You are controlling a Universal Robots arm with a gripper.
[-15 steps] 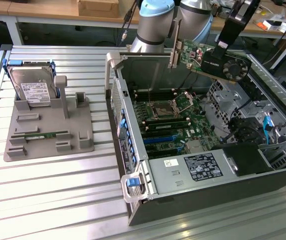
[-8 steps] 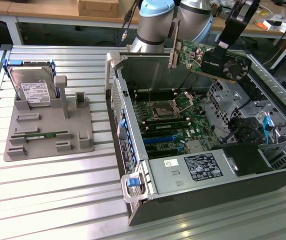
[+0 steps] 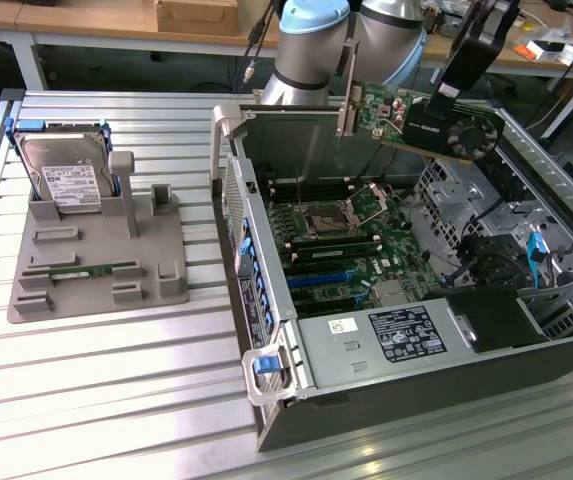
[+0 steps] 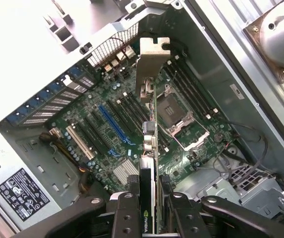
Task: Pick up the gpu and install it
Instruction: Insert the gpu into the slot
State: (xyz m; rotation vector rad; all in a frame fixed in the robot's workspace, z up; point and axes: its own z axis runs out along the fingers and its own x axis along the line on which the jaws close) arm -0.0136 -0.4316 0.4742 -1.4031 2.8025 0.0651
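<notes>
Exterior view, left to right: hard drive (image 3: 61, 175) upright in grey holder (image 3: 96, 260) on the counter (image 3: 116, 380); open computer case (image 3: 386, 290) at centre; upper right, end effector (image 3: 449, 100) half-closed, clamping the gpu (image 3: 406, 115) in mid-air above the motherboard (image 3: 351, 250), its bracket toward frame left.

Hard drive (image 3: 63, 172) upright in grey holder (image 3: 158, 250); memory stick (image 3: 81, 270) lying flat on holder; slatted table (image 3: 116, 400) underneath.
</notes>
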